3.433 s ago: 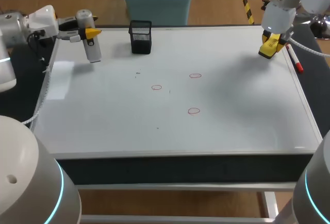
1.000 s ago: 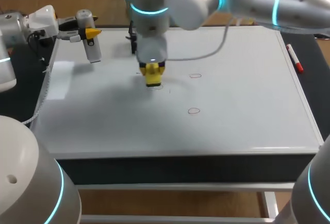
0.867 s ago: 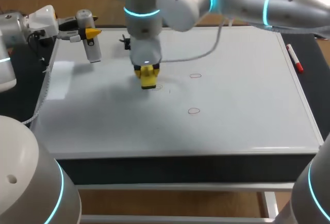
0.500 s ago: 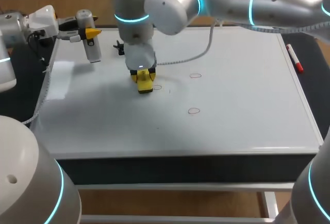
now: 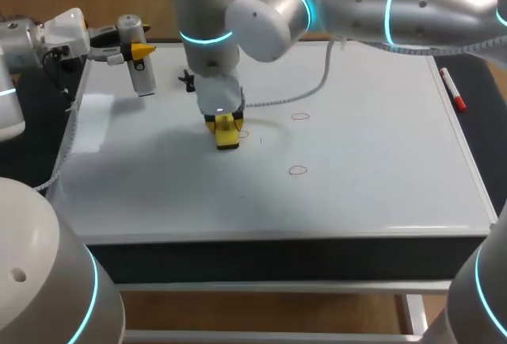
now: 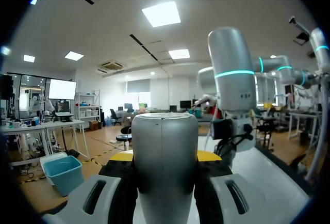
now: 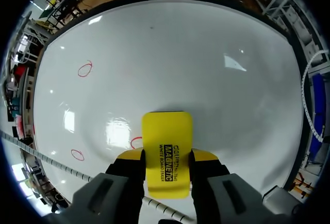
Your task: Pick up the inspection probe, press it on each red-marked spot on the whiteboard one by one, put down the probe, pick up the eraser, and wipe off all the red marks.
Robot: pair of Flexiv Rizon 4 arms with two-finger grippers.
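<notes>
My right arm reaches across the whiteboard point(image 5: 372, 193) to its middle left. My right gripper point(image 5: 226, 126) is shut on the yellow eraser point(image 5: 228, 136), which sits down at the board. In the right wrist view the eraser point(image 7: 166, 149) lies between the fingers of the right gripper point(image 7: 166, 158). One red circle point(image 7: 135, 142) peeks out beside the eraser, at the eraser's right edge point(image 5: 242, 133) in the head view. Two more red circles point(image 5: 299, 116) point(image 5: 297, 170) lie to the right. At the board's far left corner my left gripper point(image 5: 141, 49) is shut on the silver inspection probe point(image 5: 142, 74) point(image 6: 165, 167), held above the board.
A red marker point(image 5: 451, 90) lies along the board's right edge. My right arm point(image 5: 207, 35) hides most of the black mesh holder at the back. A white cable point(image 5: 301, 90) hangs from that arm over the board.
My right gripper has carried the eraser from the board's far right corner to the middle left and set it down beside the left-hand red circle. The left arm and probe have not moved.
</notes>
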